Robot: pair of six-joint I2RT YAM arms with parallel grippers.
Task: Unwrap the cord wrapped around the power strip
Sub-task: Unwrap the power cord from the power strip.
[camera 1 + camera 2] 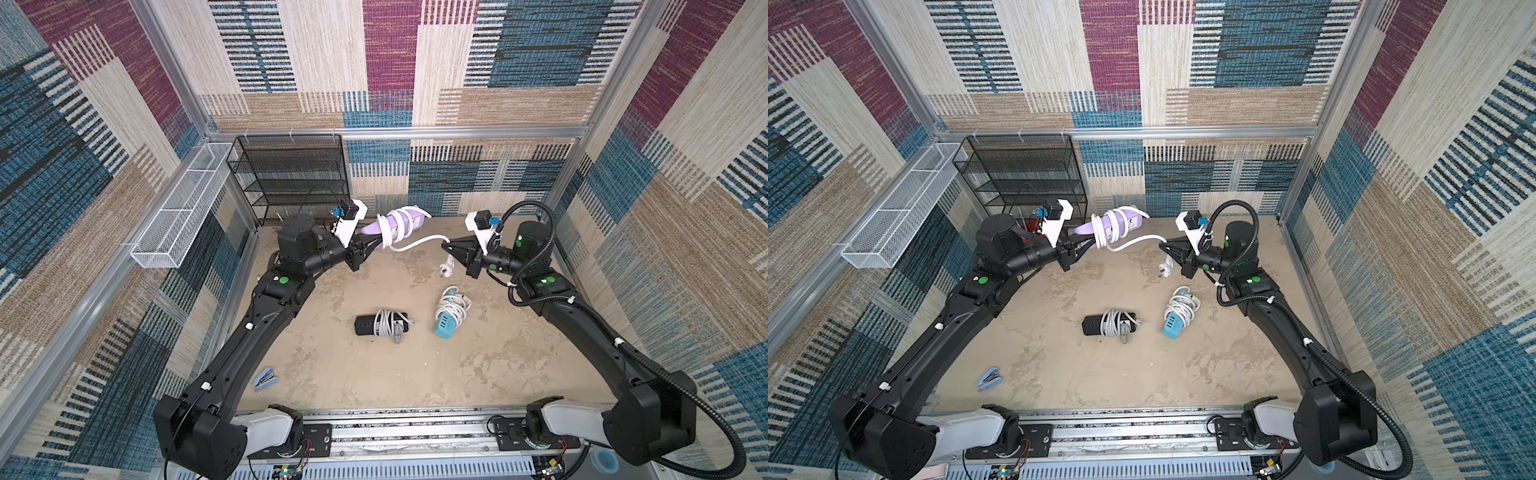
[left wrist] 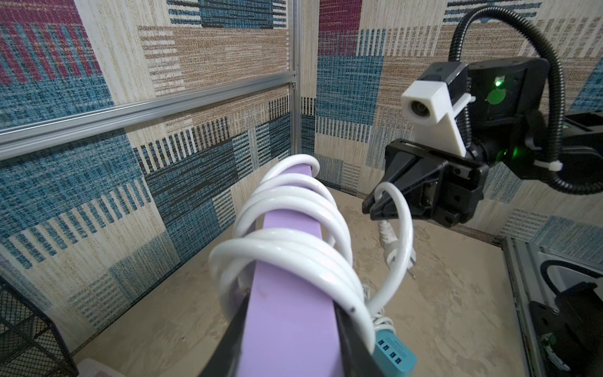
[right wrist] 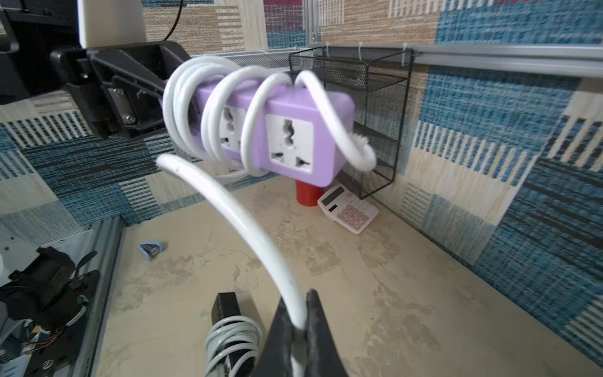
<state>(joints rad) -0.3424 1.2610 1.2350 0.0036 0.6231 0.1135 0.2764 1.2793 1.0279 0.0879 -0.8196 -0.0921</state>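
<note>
Bright, even light; soft shadows; wide-angle edges bend; wrist foregrounds blur.

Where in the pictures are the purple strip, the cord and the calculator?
purple strip (image 3: pixel 288 143): right wrist view, on its end socket.
cord (image 3: pixel 249 227): right wrist view, on its free span.
calculator (image 3: pixel 354 215): right wrist view, on its keypad.

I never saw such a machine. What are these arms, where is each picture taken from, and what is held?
Two robot arms stand at a table, each ending in a claw. Two pictures look down from twin cameras overhead; two come from a camera on each wrist. The left claw is shut on a purple power strip, held in the air, its white cord wrapped around it. The right claw is shut on the cord's free stretch; the plug hangs below. On the table lie a black power strip, a blue power strip, both cord-wrapped, and a blue stapler.
</note>
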